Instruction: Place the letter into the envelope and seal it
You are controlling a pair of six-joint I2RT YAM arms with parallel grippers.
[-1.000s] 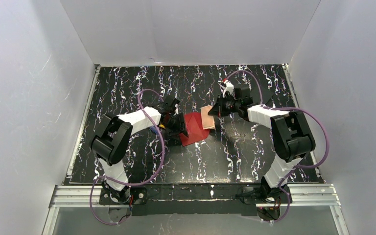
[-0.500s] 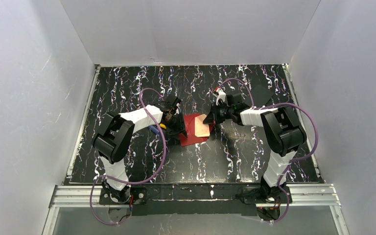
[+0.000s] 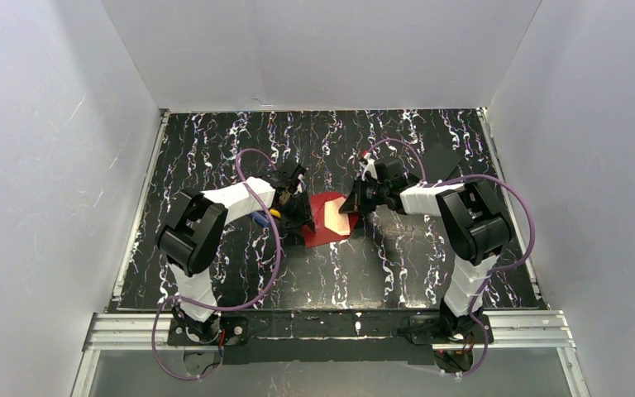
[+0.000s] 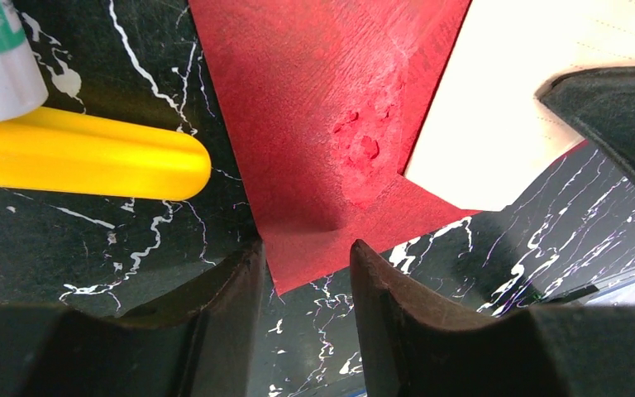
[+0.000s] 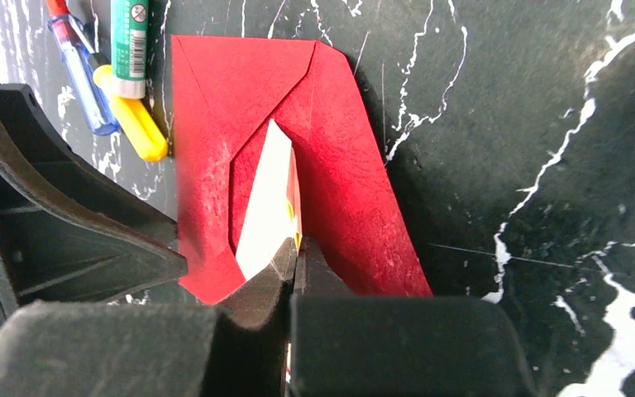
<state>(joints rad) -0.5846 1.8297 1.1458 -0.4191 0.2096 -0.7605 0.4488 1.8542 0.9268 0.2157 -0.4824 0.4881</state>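
Pinching the letter (image 5: 266, 194) by its near edge, the right gripper (image 5: 296, 250) has its 2 fingers closed together with only the paper's thickness between them. The white sheet slopes down from that grip. Its far end sits in the slit-like opening of the red envelope (image 5: 343, 165), though how deep it reaches cannot be told.

The left gripper (image 4: 304, 253) has its jaws partly apart. A pointed corner of the envelope lies in the gap between the 2 fingertips. Neither finger clearly squeezes the paper, and whether they touch it cannot be told.

The envelope lies flat at the middle of the black, white-veined table (image 3: 215, 141), between the 2 grippers.

Just left of the envelope, by the left gripper, lie 3 small things close together:
- A green glue stick (image 5: 130, 41), whose label carries a barcode and a small round mark. No words on it can be read.
- A yellow handle (image 4: 91, 157).
- A blue pen-like tool (image 5: 83, 83).

Both arms reach forward from their bases with elbows bent and forearms turned inward. Their wrists face each other across the envelope, the left one low over its left corner and the right one at its right side.
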